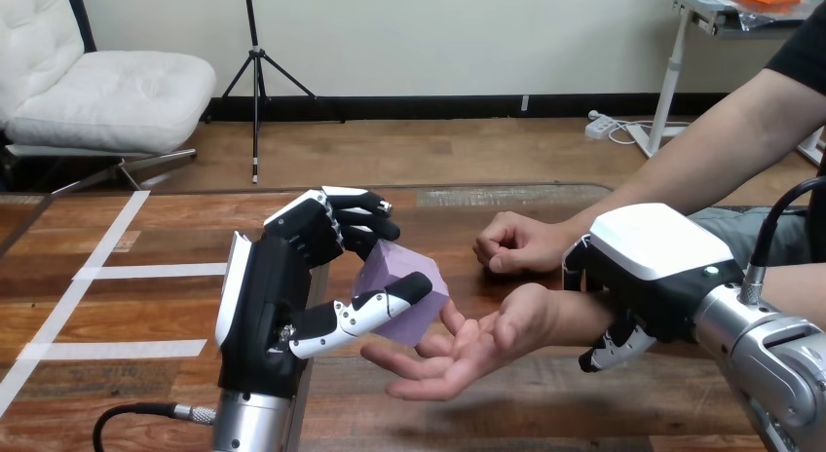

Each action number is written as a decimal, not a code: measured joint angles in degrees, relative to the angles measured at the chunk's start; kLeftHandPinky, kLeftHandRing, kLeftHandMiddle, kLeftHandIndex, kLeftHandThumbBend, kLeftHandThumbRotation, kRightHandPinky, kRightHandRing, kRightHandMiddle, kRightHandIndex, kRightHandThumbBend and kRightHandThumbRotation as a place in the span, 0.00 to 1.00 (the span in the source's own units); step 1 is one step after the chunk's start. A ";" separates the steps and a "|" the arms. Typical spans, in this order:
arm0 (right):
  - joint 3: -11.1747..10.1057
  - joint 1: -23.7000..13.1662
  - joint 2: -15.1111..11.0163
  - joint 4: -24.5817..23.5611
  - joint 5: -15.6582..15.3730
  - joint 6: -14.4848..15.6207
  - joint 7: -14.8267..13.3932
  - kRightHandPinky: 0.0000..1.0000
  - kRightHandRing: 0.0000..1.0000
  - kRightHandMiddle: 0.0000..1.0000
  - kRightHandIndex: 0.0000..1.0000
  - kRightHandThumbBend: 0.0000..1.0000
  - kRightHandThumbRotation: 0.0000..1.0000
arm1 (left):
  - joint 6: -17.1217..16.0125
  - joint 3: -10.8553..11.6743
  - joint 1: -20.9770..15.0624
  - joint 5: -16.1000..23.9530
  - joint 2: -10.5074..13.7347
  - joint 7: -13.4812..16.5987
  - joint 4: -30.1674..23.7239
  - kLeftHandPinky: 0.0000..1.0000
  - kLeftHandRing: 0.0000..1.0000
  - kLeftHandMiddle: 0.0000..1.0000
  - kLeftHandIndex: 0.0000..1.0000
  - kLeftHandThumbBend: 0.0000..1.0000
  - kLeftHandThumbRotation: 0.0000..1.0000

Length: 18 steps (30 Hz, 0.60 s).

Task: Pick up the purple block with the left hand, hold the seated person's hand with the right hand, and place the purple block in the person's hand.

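Delivery looks close: the left robot hand (268, 296) pinches the purple block (394, 272) between thumb and curled fingers, just over the person's open hand (477, 340). The right robot hand (648, 267) curls round that wrist, likely steadying the palm above the tabletop (545, 394).

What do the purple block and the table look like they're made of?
The purple block looks like foam or matte plastic: its flat, pale faces show no shine, so either is possible. The table looks like wood or wood veneer, with brown grain streaks and a slight sheen. The white tape strips on it look like matte tape.
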 measured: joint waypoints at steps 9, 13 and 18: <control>0.00 0.00 0.31 -0.66 0.00 0.31 0.05 0.34 0.41 0.48 0.49 0.69 0.00 | 0.01 -0.03 -0.07 -0.65 -0.02 -0.69 0.00 0.40 0.45 0.52 0.55 0.74 0.01; 0.00 0.00 0.40 -1.06 0.01 0.46 0.22 0.34 0.41 0.48 0.49 0.70 0.00 | 0.03 -0.07 -0.07 -1.34 -0.09 -1.21 0.00 0.40 0.45 0.52 0.55 0.74 0.01; 0.00 0.00 0.45 -1.62 0.02 0.46 0.22 0.34 0.40 0.47 0.48 0.72 0.00 | 0.03 -0.11 -0.07 -1.72 -0.34 -1.38 0.01 0.39 0.45 0.52 0.55 0.75 0.01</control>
